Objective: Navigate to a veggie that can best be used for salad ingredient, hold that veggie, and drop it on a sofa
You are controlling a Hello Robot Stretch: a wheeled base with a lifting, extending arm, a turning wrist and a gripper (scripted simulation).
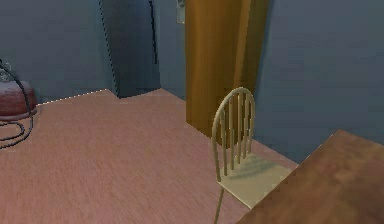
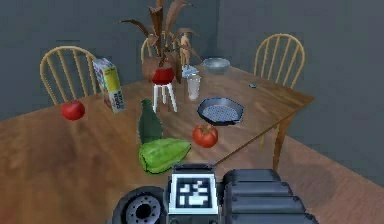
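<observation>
A green leafy veggie, like a lettuce (image 2: 163, 153), lies on the wooden table (image 2: 60, 160) near its front edge. Just behind it stands a green bottle (image 2: 150, 121). A red tomato and a red apple rest on the same top, the tomato right of the lettuce and the apple far left. At the arm side view's bottom edge the gripper (image 2: 143, 206) shows as a dark body beside a white marked square (image 2: 195, 192), close below the lettuce. I cannot make out its far end, so I cannot tell whether it holds anything.
Also on the table are a dark pan (image 2: 220, 110), a box (image 2: 110, 83), a potted plant (image 2: 160, 60), a glass (image 2: 191, 82) and a bowl (image 2: 215, 66). Chairs (image 2: 278, 58) ring it. In the forward view, a chair (image 1: 235, 140), the table's corner (image 1: 335, 185), a wooden door (image 1: 222, 60), open floor to the left.
</observation>
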